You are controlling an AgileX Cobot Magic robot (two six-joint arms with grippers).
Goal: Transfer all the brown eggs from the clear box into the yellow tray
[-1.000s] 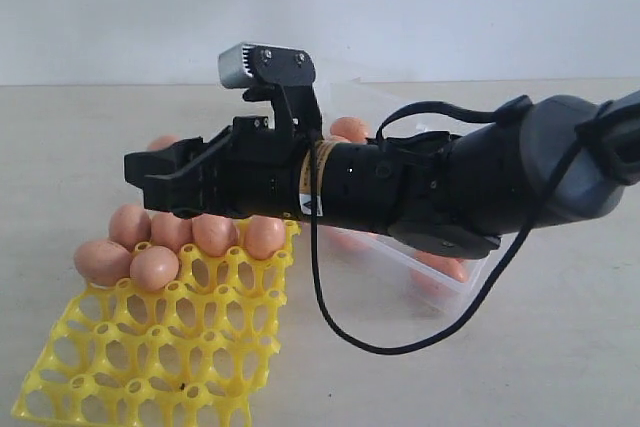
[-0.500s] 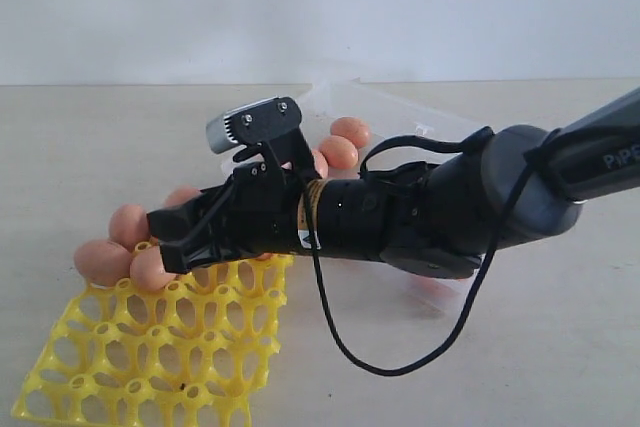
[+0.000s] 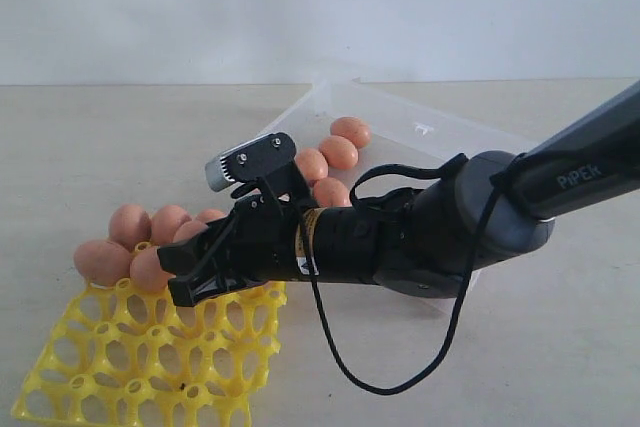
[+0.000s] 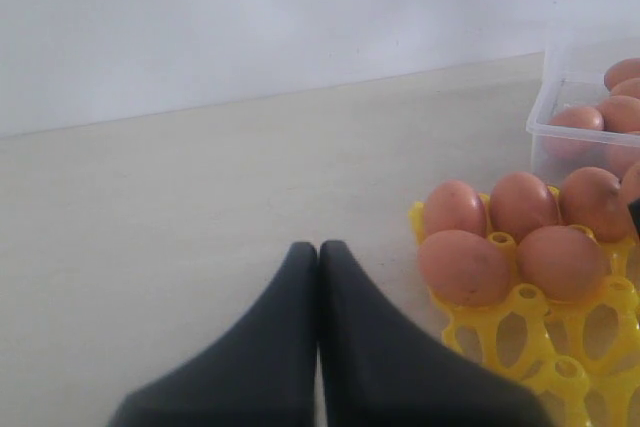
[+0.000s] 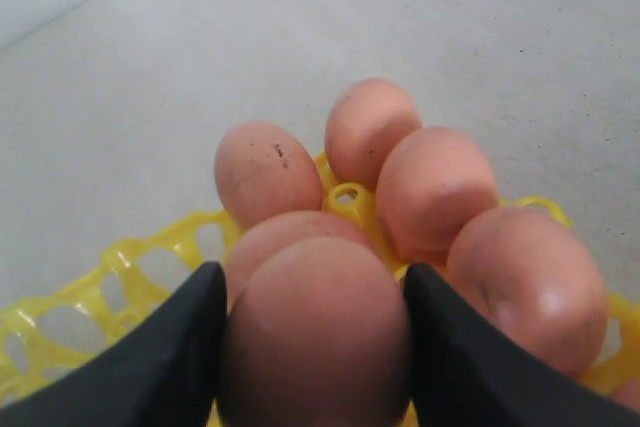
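Yellow tray (image 3: 130,357) cups just beyond the right gripper (image 3: 185,277) are filled by about five brown eggs (image 3: 130,225); a sixth egg (image 5: 315,327) is clamped in it. At least three are left behind it in the clear box (image 3: 420,132).

left gripper (image 4: 318,253) closed, right gripper (image 5: 312,282) full

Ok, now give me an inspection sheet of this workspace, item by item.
Surface: beige tabletop.
Job's things: bright yellow plastic egg tray holds several brown oval eggs along one edge; clear plastic box holds more eggs.
Clutter: nothing seen.
Grippers: right gripper shut on one brown egg over the tray; left gripper shut, empty.
Cables: black cable loops beneath the right arm.
Surroundings: plain white wall.
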